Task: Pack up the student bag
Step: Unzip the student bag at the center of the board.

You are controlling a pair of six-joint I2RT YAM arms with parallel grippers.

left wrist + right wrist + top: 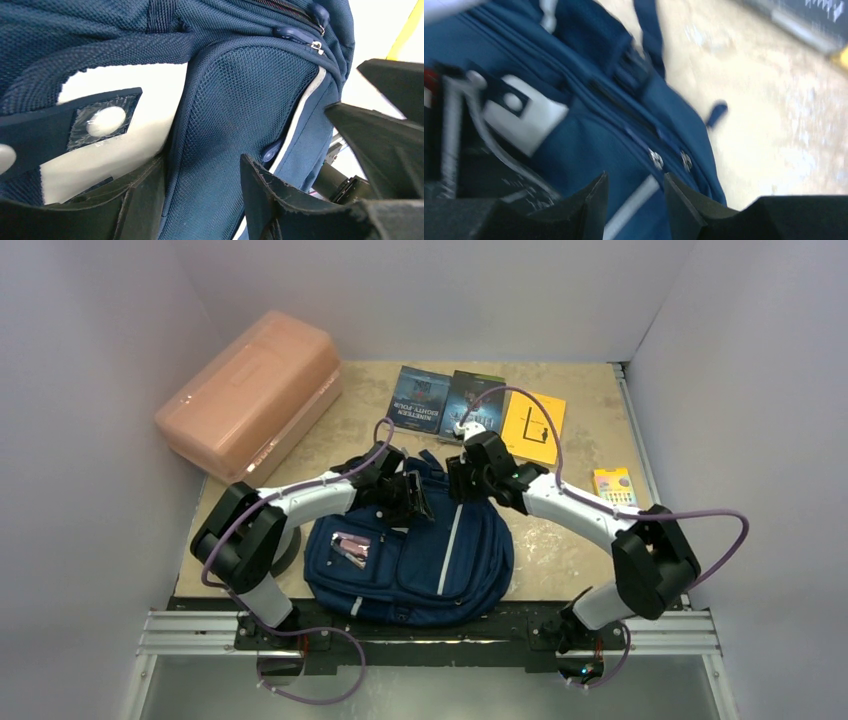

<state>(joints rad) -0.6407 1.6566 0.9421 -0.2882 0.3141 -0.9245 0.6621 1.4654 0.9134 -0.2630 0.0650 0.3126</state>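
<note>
My left pincer (200, 172) straddles fabric of the student bag (420, 560), I think to steady it, so my right pincer (635, 181), narrow and empty, can reach the zip pulls (656, 159)

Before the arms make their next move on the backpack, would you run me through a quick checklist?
1. Student bag lies flat, front up: ok.
2. Left gripper straddles bag fabric: ok; clamped: cannot tell.
3. Right gripper open over the bag: ok.
4. Zip pulls parted: not ok, they sit together.
5. Books lie unpacked on the far side: ok.
</note>
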